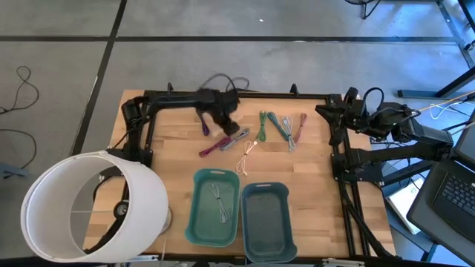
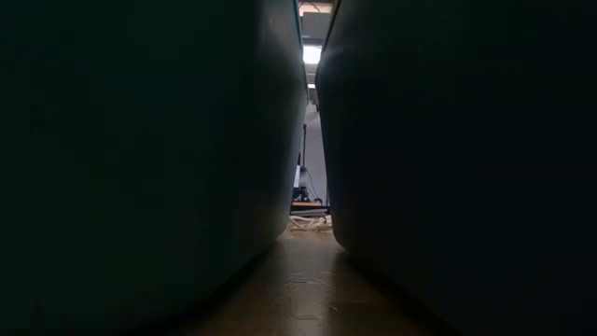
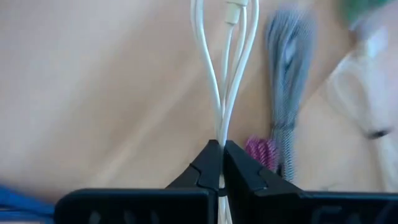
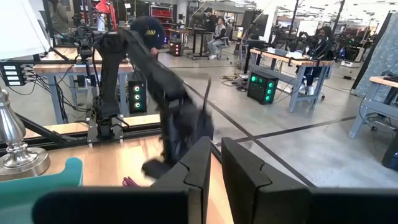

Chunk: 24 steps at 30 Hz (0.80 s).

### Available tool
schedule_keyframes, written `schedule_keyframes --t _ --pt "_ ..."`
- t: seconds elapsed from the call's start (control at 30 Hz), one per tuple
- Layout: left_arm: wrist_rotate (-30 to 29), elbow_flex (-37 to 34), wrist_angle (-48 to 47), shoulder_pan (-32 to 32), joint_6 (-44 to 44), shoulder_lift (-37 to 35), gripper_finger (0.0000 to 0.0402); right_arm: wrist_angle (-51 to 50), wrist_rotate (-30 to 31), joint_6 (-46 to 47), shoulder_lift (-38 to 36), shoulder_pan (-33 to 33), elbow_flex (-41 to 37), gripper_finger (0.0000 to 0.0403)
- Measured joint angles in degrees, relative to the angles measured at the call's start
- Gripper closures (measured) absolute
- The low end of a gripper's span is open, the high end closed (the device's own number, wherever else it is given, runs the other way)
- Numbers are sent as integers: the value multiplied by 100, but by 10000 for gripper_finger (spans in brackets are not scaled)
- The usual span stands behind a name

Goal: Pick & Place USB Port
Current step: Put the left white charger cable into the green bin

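White USB cable point(image 3: 225, 74) is held looped above the light wooden counter point(image 1: 171, 159), and the left end effector point(image 3: 221, 163) is clamped on its strands, the two dark fingers pressed together around the cord. From above, that end effector point(image 1: 228, 127) is at the middle of the counter's far half, among several bundled cables: a magenta one point(image 1: 210, 149) just beside it, a pale one point(image 1: 247, 157) nearer the bins, and green, grey and reddish bundles point(image 1: 280, 127) spread to its right. In the left wrist view a grey braided cable point(image 3: 285, 93) lies next to the white loops.

Two teal bins stand side by side at the counter's near edge; the left bin point(image 1: 199, 215) has a thin coiled cable in it, while the right bin point(image 1: 285, 222) shows only its dark floor. The low view looks along the narrow gap between their dark walls.

The right end effector point(image 4: 214, 163) waits at the counter's right edge with its fingers drawn close together and nothing between them. A large white lampshade point(image 1: 89, 204) covers the near left corner, with a silver lamp base point(image 4: 15, 146) beside it.

Grey concrete floor marked with dark lines surrounds the counter. Beyond it the room holds workbenches, equipment with green lights point(image 4: 264, 86), and people seated at desks in the distance.
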Motion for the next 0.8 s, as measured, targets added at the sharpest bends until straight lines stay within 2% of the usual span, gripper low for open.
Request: schedule_keyframes --t 0.17,0.2,0.33,0.5,0.6,0.8 --pt "-69 961 -723 -19 268 -410 398 -1 0 11 0 -1 0 359" --pt "61 1144 -876 -61 268 -520 398 0 0 16 0 -1 0 359" --pt "1283 1472 -1347 -391 639 -837 398 -4 -39 20 -15 0 0 359" --pt "1936 1503 -1338 -1332 1245 -1319 398 -16 -38 -164 -15 0 0 359" --pt "1861 1503 -1328 -2018 1666 -1452 398 -5 -39 -304 -15 0 0 359" --pt "1047 1503 -1569 -3141 2925 -1488 398 -2 -39 -452 -15 0 0 359"
